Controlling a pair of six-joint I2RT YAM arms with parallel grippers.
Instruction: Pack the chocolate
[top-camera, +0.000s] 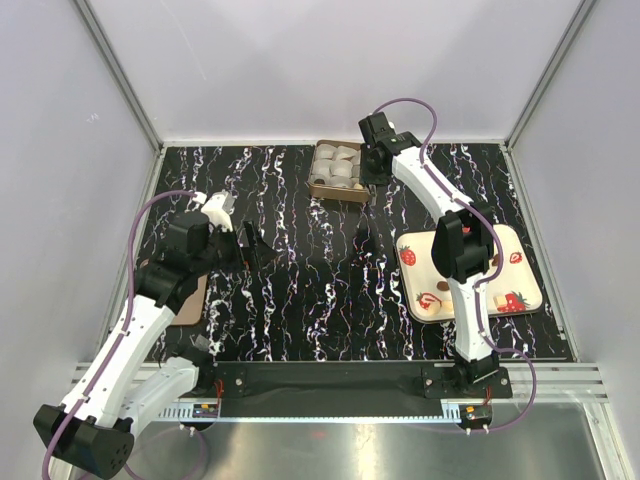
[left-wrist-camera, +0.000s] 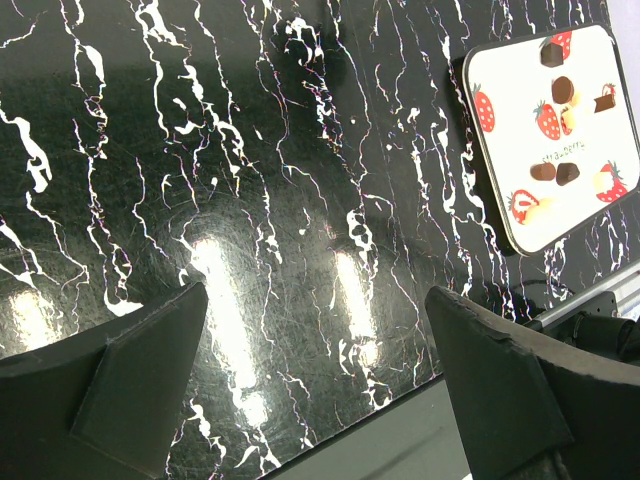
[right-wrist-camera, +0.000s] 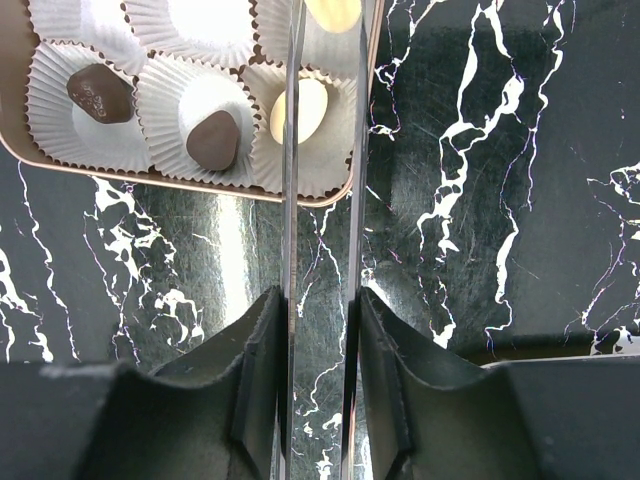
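The left gripper (left-wrist-camera: 318, 300) is spread wide over the black marbled table (left-wrist-camera: 250, 200), and there is nothing between its fingers (left-wrist-camera: 130, 370). Well ahead of its right finger and off to that side lies the white strawberry tray (left-wrist-camera: 510, 160). Several dark chocolates (left-wrist-camera: 563, 90) are scattered on it, and two of them sit side by side near its middle. The right gripper (right-wrist-camera: 318, 300) is clenched on thin metal tweezers (right-wrist-camera: 291, 200). The two shiny blades run straight out past the fingertips with a narrow gap between them, reaching over the corner of the tan box (right-wrist-camera: 10, 100) lined with white paper cups (right-wrist-camera: 60, 130). A cream chocolate (right-wrist-camera: 300, 110) sits in its cup right against the left blade, partly hidden by it. A second cream piece (right-wrist-camera: 335, 12) lies farther out between the blades, but I cannot tell whether the tips touch it. To the left of the left finger and ahead of it, a dark chocolate (right-wrist-camera: 213, 140) rests in the next cup. Another dark one (right-wrist-camera: 98, 92) sits farther left again. From overhead the right gripper hangs just beside the right edge of the box, and the left gripper sits well apart from it.
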